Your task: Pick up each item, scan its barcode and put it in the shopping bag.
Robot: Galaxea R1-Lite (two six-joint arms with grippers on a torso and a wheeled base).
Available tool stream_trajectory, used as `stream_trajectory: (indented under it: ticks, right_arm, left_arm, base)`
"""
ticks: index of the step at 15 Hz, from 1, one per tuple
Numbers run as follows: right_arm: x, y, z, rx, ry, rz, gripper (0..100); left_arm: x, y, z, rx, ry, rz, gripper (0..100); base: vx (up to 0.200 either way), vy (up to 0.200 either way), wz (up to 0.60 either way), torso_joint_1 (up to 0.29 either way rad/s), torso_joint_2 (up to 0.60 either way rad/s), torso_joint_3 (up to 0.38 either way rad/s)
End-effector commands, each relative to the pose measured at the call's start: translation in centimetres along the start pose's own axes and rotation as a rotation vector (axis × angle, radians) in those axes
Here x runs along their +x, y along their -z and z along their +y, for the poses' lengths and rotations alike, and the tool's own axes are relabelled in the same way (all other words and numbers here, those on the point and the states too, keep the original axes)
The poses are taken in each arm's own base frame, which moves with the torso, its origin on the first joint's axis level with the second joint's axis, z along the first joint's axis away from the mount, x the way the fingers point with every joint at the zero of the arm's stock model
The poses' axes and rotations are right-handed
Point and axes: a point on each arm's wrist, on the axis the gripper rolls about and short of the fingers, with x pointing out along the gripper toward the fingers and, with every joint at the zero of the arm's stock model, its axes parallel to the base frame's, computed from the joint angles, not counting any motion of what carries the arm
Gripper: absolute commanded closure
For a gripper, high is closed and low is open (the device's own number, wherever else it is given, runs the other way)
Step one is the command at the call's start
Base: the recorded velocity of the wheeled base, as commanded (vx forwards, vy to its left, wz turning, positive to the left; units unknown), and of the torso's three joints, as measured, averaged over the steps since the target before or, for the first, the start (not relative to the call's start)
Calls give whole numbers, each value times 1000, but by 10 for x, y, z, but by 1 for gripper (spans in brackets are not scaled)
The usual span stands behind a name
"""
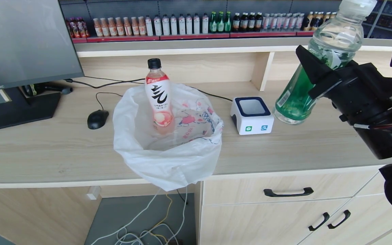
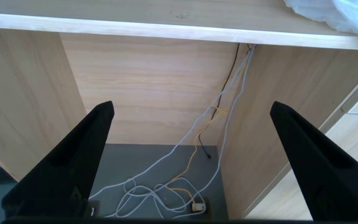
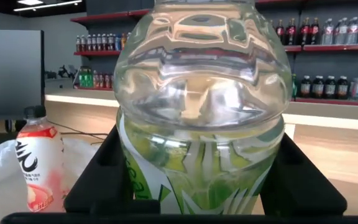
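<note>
Desk (image 1: 46,149) status: pink bottle (image 1: 158,98) in shopping bag (image 1: 168,160); my right gripper (image 1: 313,76) clamps green bottle (image 1: 294,98) beside scanner (image 1: 250,115), bagging pending; left gripper (image 2: 191,109) released.

At the centre of the head view the shopping bag (image 1: 168,163) stands open on the counter (image 1: 46,149). A pink drink bottle (image 1: 158,98) stands upright in its left half, so the mouth is free mainly on the right. Just right of the bag sits the scanner (image 1: 251,115), with a narrow gap between them. The green-labelled water bottle (image 1: 301,88), tilted in the right gripper (image 1: 318,75), crowds the scanner's right side. Left of the bag, bare counter runs to the mouse (image 1: 97,119); the monitor (image 1: 22,41) closes the upper left. A wooden divider (image 1: 262,69) stands behind the scanner. In the left wrist view, loose cables (image 2: 191,155) hang in the open bay under the counter.
</note>
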Motion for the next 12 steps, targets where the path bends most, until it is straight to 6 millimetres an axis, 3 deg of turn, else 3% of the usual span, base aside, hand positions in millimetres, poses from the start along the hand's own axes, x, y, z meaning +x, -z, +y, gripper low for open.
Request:
stream_trajectory:
  ticks: [1, 3, 12]
  right_arm:
    - [0, 7, -6, -7, 15, 19, 100]
    - [-1, 8, -11, -9, 30, 27, 100]
    - [0, 7, -12, -14, 35, 20, 100]
  left_arm:
    - [0, 0, 0, -1, 1, 0, 0]
    - [0, 0, 0, -1, 1, 0, 0]
    - [0, 0, 0, -1, 1, 0, 0]
  base:
    - [0, 0, 0, 0, 0, 0]
    - [0, 0, 0, 0, 0, 0]
    - [0, 200, 0, 3, 3, 2]
